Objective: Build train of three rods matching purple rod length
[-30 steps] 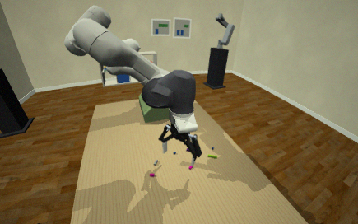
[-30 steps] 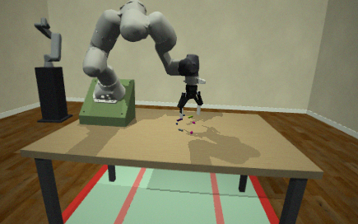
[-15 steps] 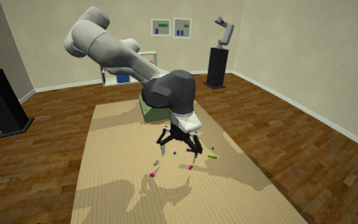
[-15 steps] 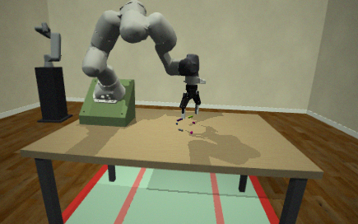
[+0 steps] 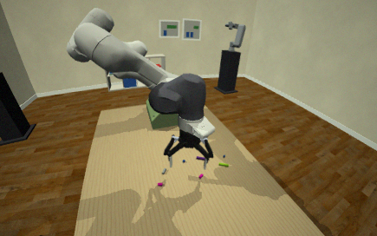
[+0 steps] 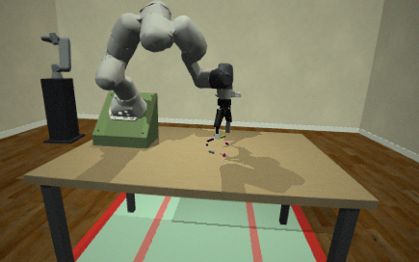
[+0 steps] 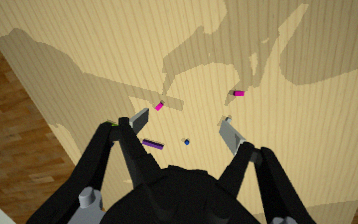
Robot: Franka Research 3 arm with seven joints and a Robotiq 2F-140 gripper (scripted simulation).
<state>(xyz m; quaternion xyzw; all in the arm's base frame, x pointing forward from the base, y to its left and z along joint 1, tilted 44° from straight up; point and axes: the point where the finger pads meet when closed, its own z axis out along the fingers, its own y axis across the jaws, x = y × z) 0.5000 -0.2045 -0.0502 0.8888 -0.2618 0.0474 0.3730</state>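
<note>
My gripper (image 5: 188, 164) is open and empty, hovering just above the table over the cluster of rods. In the wrist view a tiny blue rod (image 7: 186, 142) lies between the open fingers, and the purple rod (image 7: 152, 144) lies beside the left finger. One magenta rod (image 7: 159, 106) lies just beyond the left fingertip and a second magenta rod (image 7: 238, 93) lies farther off to the right. A grey rod (image 5: 164, 171) lies left of the gripper. The lime rod (image 5: 224, 165) and a second blue rod (image 5: 224, 155) lie to the right. All the rods lie apart from each other.
The arm's green base block (image 6: 126, 120) stands at the table's back left. The table's right edge (image 5: 256, 158) runs well away from the lime rod. Black pedestals (image 5: 228, 71) stand on the floor away from the table.
</note>
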